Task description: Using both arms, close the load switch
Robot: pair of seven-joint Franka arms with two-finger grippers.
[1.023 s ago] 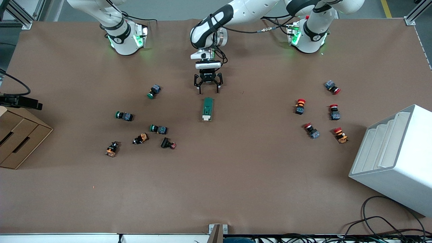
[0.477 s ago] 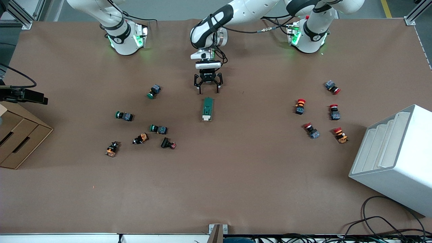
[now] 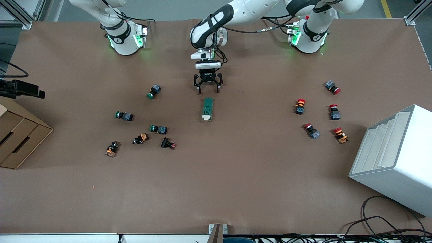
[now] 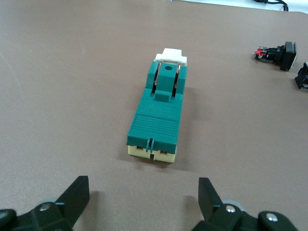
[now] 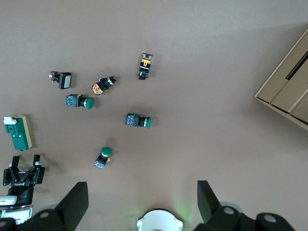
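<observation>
Dark green rectangular load switch w/ white lever end [image 3: 207,109] lies flat mid-counter, on the brown counter [image 3: 236,175], touching nothing. Left gripper [image 3: 208,88] sits low just by the switch's end toward the robot bases, black fingers [image 4: 72,199] spread wide, nothing between them. Right gripper [image 5: 139,202] is up high at the table's edge by the cardboard box, fingers spread, empty. Green-capped push buttons [image 3: 124,115] lie toward right arm's end; red-capped ones [image 3: 299,106] toward left arm's end.
</observation>
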